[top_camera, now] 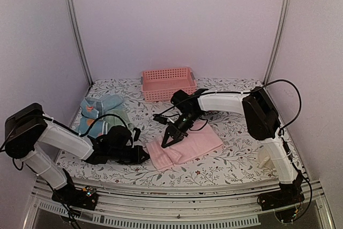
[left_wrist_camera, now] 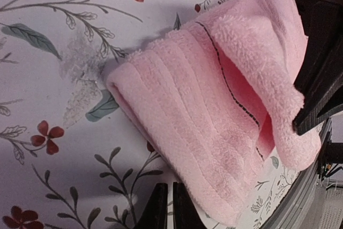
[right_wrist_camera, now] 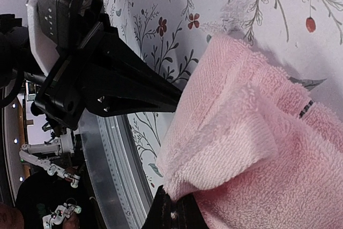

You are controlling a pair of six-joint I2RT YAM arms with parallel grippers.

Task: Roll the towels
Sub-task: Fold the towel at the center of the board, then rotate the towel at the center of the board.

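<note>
Rolling starts at the near-left end: pink towel (top_camera: 187,146) on the table (top_camera: 236,164), long axis running off far-right. Your right gripper (top_camera: 170,141) pinches the folded end; left gripper (top_camera: 141,154), fingers together, sits at that corner.

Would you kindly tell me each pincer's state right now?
Left pincer: closed at the towel edge; grip unclear.
Right pincer: closed on the towel.

Pink towel (left_wrist_camera: 214,122) beside left fingers (left_wrist_camera: 158,213) was terry cloth: fluffy pile, ribbed bands, matt. Table cover (left_wrist_camera: 48,95) under fingers looked smooth, printed, matt. Fingers looked matt black plastic. Rail (right_wrist_camera: 115,164) left of right fingers (right_wrist_camera: 161,213) was brushed metal.
</note>
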